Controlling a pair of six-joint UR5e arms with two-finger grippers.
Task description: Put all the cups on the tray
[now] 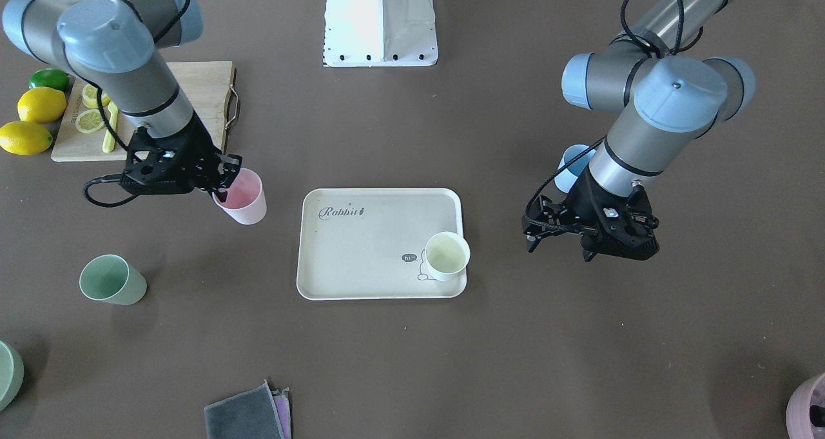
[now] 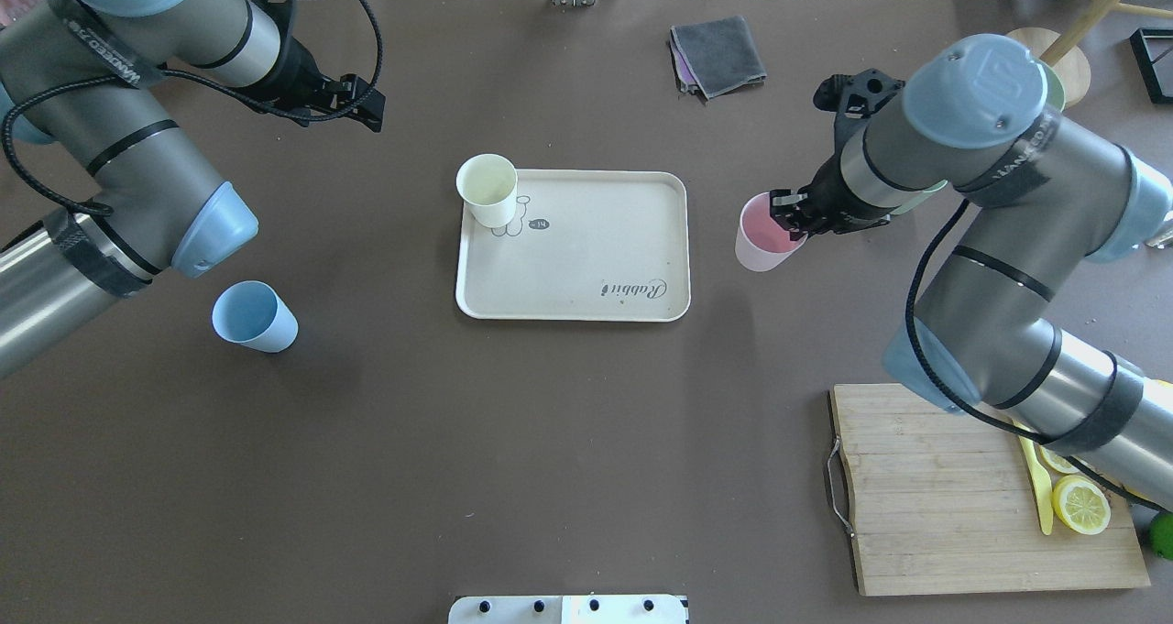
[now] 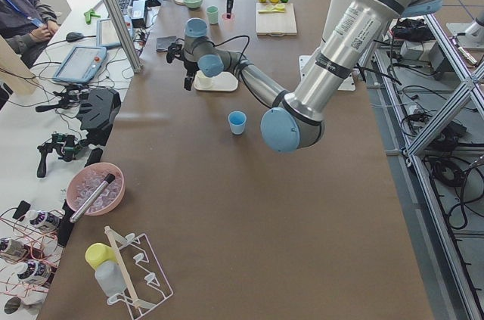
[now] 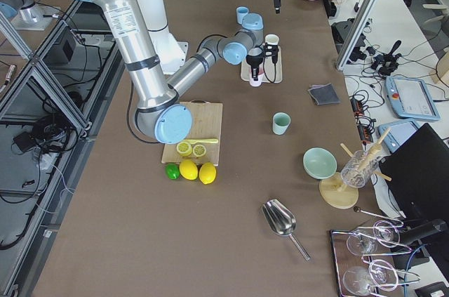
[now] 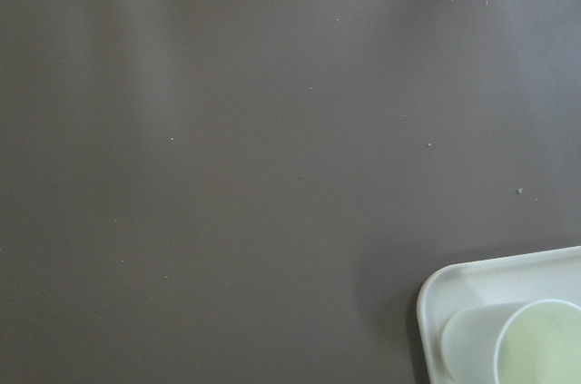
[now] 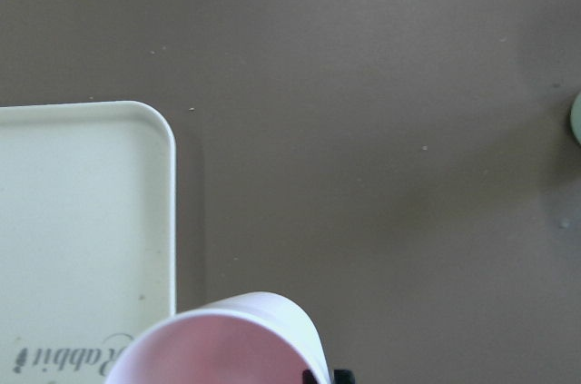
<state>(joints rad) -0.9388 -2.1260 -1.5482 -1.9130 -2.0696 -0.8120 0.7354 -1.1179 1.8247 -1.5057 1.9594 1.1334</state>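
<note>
I count four cups and one tray [image 1: 361, 258]. The cream-yellow cup [image 1: 446, 255] stands upright in the tray's corner by the bunny drawing. The pink cup [image 2: 762, 235] is in my right claw [image 2: 790, 221], which is clamped on its rim, just beside the tray's short edge at the "Rabbit" end and not over it. The blue cup [image 2: 254, 316] stands on the left arm's side and the green cup [image 1: 111, 280] on the right arm's side, both well apart from the tray. My left claw [image 2: 367, 106] hovers with its fingers apart, holding nothing. The surface [image 2: 550, 441] is dark brown and matte, with aluminium framing and operators' desks along its far edge. A wooden cutting board [image 2: 971, 487] carries lemon slices [image 1: 90, 120], with two lemons [image 1: 41, 104] and one lime [image 1: 49, 78] beside it. All four cups look empty.
</note>
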